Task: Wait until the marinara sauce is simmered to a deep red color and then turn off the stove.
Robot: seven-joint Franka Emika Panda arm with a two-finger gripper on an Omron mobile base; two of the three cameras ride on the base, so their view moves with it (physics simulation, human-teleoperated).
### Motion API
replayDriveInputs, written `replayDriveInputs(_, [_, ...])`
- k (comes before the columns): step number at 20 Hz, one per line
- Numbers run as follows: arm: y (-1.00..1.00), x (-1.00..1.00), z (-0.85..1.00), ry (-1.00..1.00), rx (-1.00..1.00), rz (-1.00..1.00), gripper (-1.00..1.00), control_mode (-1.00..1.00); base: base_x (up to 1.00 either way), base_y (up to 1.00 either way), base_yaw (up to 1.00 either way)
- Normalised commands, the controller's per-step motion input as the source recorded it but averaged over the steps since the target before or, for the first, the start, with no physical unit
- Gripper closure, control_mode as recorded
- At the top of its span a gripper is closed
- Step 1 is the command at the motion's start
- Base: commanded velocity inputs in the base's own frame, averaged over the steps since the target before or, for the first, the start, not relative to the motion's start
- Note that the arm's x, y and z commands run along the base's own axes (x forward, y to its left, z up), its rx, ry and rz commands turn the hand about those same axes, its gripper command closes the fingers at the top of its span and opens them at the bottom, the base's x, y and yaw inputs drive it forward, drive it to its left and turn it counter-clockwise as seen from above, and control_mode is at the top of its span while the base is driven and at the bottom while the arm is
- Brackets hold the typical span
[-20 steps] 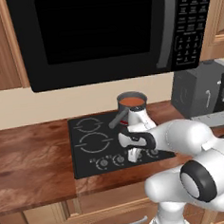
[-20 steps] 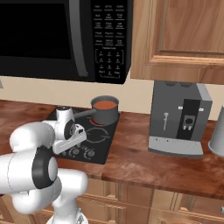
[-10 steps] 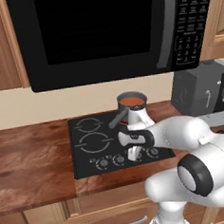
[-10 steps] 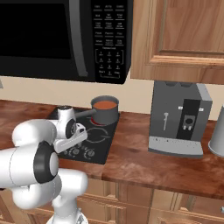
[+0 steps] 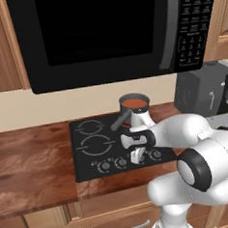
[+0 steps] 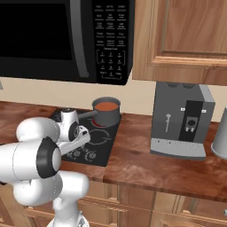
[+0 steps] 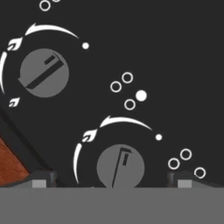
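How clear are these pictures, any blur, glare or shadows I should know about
Left base view: evenly lit, slightly soft, a faint sheen on the microwave door; the marinara sauce reads orange-red. Right base view: sharp enough, flat light, soft shadow under the coffee machine. Hand view: very close, the knob markings crisp on the stove, no glare.

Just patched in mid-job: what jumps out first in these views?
The white arm's hand hangs low over the stove's front knob row, one round knob centered between its fingertips. Behind it, the saucepan of orange-red marinara sauce sits on a back burner, beneath the big black microwave.
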Motion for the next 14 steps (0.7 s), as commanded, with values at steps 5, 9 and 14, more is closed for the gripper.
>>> replayDriveInputs(5, [0.00,0.07,-0.12,0.00,0.00,0.00,-1.00,-1.00,0.00,0.00,0.00])
replayDriveInputs(9, [0.00,0.08,-0.08,0.00,0.00,0.00,-1.00,-1.00,0.00,0.00,0.00])
replayDriveInputs(14, [0.00,0.08,-0.06,0.00,0.00,0.00,-1.00,-1.00,0.00,0.00,0.00])
